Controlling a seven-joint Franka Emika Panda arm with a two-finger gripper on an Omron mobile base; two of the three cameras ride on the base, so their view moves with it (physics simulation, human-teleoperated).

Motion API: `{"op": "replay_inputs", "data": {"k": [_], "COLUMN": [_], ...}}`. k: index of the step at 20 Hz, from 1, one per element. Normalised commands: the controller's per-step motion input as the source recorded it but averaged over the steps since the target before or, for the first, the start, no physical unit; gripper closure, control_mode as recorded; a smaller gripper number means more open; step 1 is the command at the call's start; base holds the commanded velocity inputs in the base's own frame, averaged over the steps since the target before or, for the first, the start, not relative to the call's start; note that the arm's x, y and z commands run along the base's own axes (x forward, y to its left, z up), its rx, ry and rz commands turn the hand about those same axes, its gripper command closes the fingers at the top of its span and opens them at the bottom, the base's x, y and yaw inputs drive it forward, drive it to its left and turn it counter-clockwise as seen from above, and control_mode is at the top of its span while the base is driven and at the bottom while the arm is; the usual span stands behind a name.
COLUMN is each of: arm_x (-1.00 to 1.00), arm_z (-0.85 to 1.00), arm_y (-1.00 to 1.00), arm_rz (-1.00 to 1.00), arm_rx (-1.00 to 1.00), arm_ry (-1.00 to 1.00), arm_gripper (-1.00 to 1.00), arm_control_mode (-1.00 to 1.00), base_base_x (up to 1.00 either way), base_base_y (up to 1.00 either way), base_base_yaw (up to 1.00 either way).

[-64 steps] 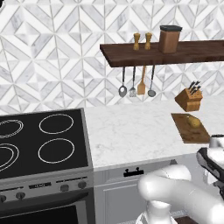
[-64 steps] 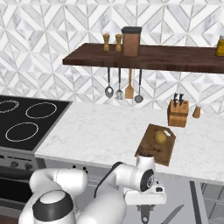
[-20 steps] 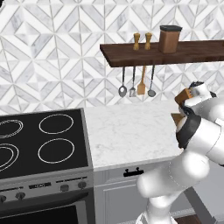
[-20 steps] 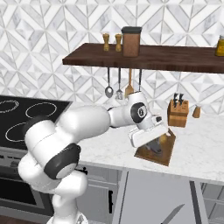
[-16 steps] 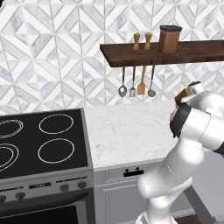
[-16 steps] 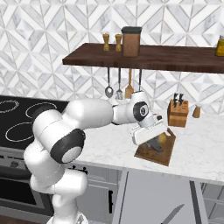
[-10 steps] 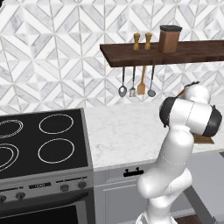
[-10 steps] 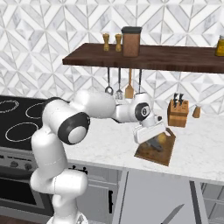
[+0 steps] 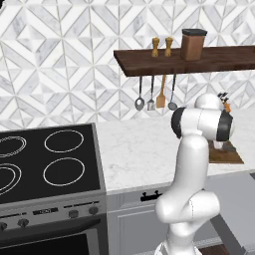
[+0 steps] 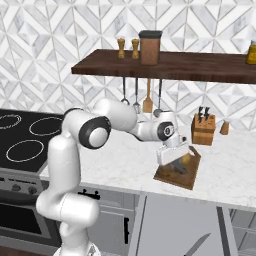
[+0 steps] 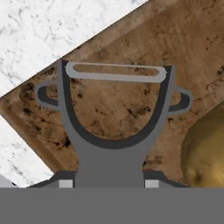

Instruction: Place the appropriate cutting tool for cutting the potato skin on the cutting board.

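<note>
Hand view shows the pincer (image 11: pixel 109 183) clamped on the stem of a grey Y-shaped metal peeler (image 11: pixel 113 127), poised over the reddish-brown wooden cutting board (image 11: pixel 131 52) beside the yellowish-tan oval potato (image 11: pixel 205 153). Light, stiff and likely slippery, the peeler is best gripped at its handle. The white arm (image 10: pixel 125 120) reaches forward, wrist tipped down above the marble counter (image 10: pixel 125 160).

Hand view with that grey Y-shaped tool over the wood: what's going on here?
The white arm's gripper is shut on a grey peeler, carrying it over the cutting board on the marble counter. The potato lies on the board, just to one side of the peeler. Whether the peeler touches the board yet cannot be told, so the placing isn't visibly finished.
</note>
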Motion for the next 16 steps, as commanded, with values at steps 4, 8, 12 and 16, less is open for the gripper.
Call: {"op": "replay_inputs", "data": {"k": [4, 8, 12, 16], "arm_x": [0.0, -0.06, -0.4, -0.55], "arm_z": [-0.43, -0.53, -0.18, 0.07], "arm_y": [0.06, 0.35, 0.28, 0.38], "arm_rz": [0.07, 0.07, 0.03, 0.0], "arm_rx": [0.02, 0.0, 0.0, 0.0], "arm_ry": [0.0, 0.0, 0.0, 0.0], "arm_gripper": [1.0, -1.0, -1.0, -1.0], "arm_control_mode": [-1.0, -1.0, -1.0, -1.0], "base_base_x": [0.0, 0.0, 0.0, 0.0], "base_base_y": [0.0, 0.0, 0.0, 0.0], "base_base_yaw": [0.0, 0.0, 0.0, 0.0]}}
